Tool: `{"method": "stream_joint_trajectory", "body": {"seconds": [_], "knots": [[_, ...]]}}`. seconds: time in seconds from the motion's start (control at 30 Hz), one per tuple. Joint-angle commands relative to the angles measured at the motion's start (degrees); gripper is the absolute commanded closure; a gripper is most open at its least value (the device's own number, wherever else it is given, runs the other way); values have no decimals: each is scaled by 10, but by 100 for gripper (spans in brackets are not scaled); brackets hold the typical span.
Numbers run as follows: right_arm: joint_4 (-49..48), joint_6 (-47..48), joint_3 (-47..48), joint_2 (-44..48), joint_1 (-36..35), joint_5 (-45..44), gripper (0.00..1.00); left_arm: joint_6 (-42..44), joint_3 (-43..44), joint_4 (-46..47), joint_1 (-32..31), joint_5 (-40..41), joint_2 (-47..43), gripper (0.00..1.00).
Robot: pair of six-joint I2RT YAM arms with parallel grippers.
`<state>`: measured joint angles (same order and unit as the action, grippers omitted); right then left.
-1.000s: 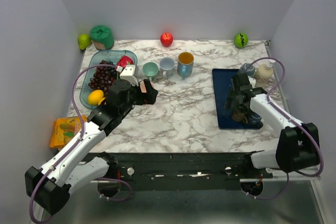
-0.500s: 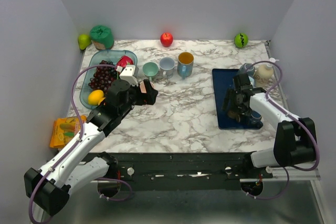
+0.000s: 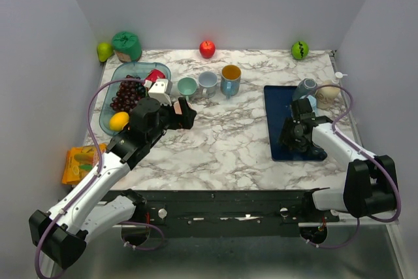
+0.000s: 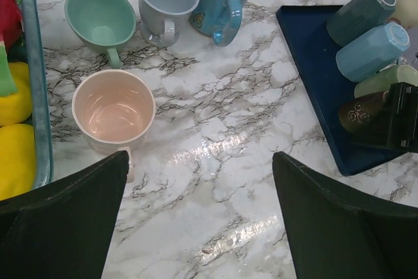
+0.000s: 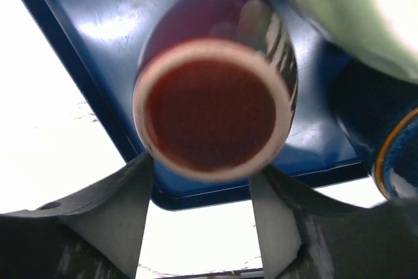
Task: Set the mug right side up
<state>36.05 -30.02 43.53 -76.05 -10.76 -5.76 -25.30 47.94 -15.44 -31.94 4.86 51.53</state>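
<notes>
1. the task's thing, a glossy dark brown ceramic mug [image 5: 215, 115], is not upright. it lies tipped on the dark blue rectangular tray [image 5: 72, 4], with its mouth facing the right wrist camera.
2. the right hand [image 5: 201, 173] straddles the mug near its rim, one finger on each side. it cannot be told whether the fingers already press on the wall, so a firm grip is not assured.
3. slip risk: the wall is rounded and glazed, and the fingers sit low on it near the lip. a light or off-centre pinch could let the mug squirt out or swing in the grip as it is lifted.
4. collision risk: a pale green mug [image 5: 339, 11] and a dark blue mug with an orange rim [image 5: 385, 142] lie just beside the brown one. a wide rotation could knock them over or roll them across the tray.
5. placement risk: the mug sits close to the tray's near edge. setting its base half on the raised lip would probably topple it onto the white marbled counter [image 4: 228, 129].
6. the handle is not visible, so its direction during the turn is unknown, and it may catch on a finger.
7. the left hand [image 4: 200, 161] hangs with its fingers wide apart and empty over the counter, near an upright pink mug [image 4: 114, 109]. it is well apart from the tray and poses little hazard.
</notes>
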Motion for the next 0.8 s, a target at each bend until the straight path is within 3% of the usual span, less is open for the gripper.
{"method": "stream_joint_trajectory", "body": {"seconds": [0.0,0.17,0.47,0.77], "knots": [[2,-13,-8,9,-13,-8,43,9,15,7,2,-3,-3,1],[6,-17,-5,9,-22,-29,50,10,15,6,2,-2,-3,1],[22,-5,13,20,-53,-118,45,10,11,6,2,-1,-4,1],[-19,9,-1,27,-68,-164,60,9,7,5,2,1,-6,1]]}}
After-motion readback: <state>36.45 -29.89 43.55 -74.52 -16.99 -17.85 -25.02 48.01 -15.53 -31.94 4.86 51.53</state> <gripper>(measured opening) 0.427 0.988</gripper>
